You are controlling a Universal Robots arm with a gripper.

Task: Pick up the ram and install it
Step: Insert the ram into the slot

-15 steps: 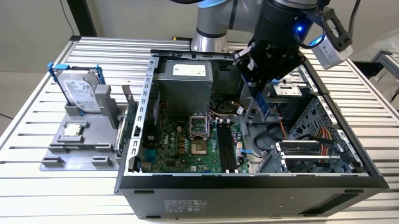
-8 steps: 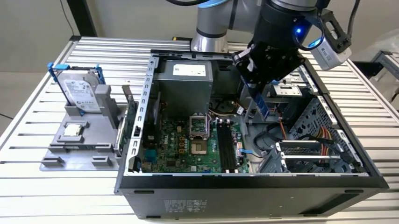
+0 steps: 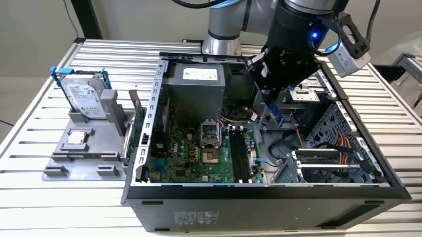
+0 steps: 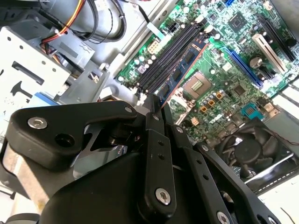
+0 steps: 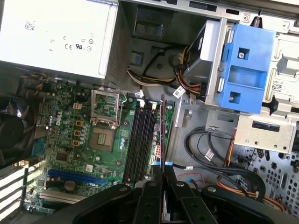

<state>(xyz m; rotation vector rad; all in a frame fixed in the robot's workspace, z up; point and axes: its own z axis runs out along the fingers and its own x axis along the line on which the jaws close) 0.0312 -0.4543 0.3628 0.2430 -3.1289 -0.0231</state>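
1. End effector [image 3: 272,96] hangs over the open computer case [image 3: 264,207], its fingers pinched narrow on one end of the ram [image 3: 277,114]
2. Held that way, the ram points down from the fingers into the case as a thin bluish strip, clear of the motherboard [image 3: 197,153] in the exterior view
3. In the second wrist view the ram [image 4: 180,74] runs out from the end effector [image 4: 156,105], lying along the black memory slots [image 4: 168,56] and beside the processor socket [image 4: 198,84]
4. In the first wrist view the ram [image 5: 162,135] shows edge-on, parallel to the memory slots [image 5: 142,140]; whether it touches one I cannot tell
5. Outside the case, on the exterior view's left, a hard drive [image 3: 86,96] stands in a grey tray [image 3: 59,173] on the slatted counter [image 3: 66,217], with a small square chip [image 3: 78,138] just in front of it
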